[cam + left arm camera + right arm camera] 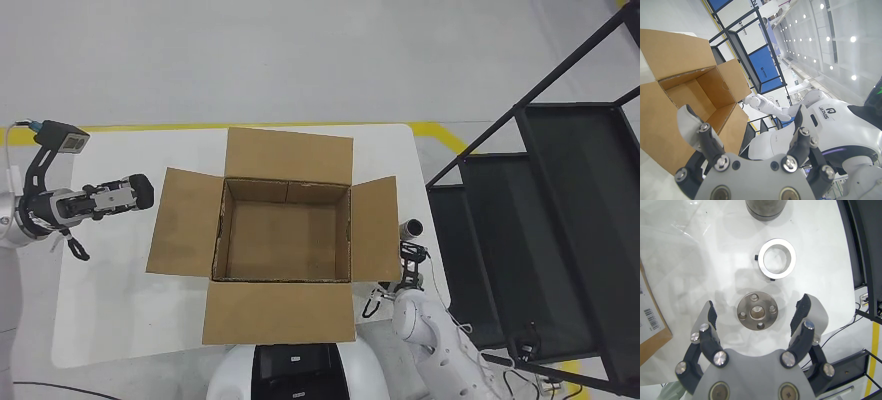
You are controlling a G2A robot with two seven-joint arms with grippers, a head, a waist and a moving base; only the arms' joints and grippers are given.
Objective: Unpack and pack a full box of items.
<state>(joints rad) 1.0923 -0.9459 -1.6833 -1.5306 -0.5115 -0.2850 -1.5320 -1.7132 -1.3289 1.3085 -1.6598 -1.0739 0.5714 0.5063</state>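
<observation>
An open cardboard box [285,240] stands mid-table with all flaps folded out; its floor is bare cardboard. My left gripper [128,193] hovers left of the box, pointing at it; in the left wrist view it [743,111] is open and holds nothing, with the box [696,89] ahead. My right gripper [757,299] is open just above a round metal flange [757,313] lying on the table right of the box. Beyond the flange lie a silver collar ring [777,258] and a dark metal cylinder [765,208], which also shows from above [412,230].
A black metal rack [540,200] stands close to the table's right edge. The box's right flap with barcode labels [651,313] is beside the right gripper. Clear plastic film [677,228] lies on the white table [120,300]. Bare tabletop lies left of the box.
</observation>
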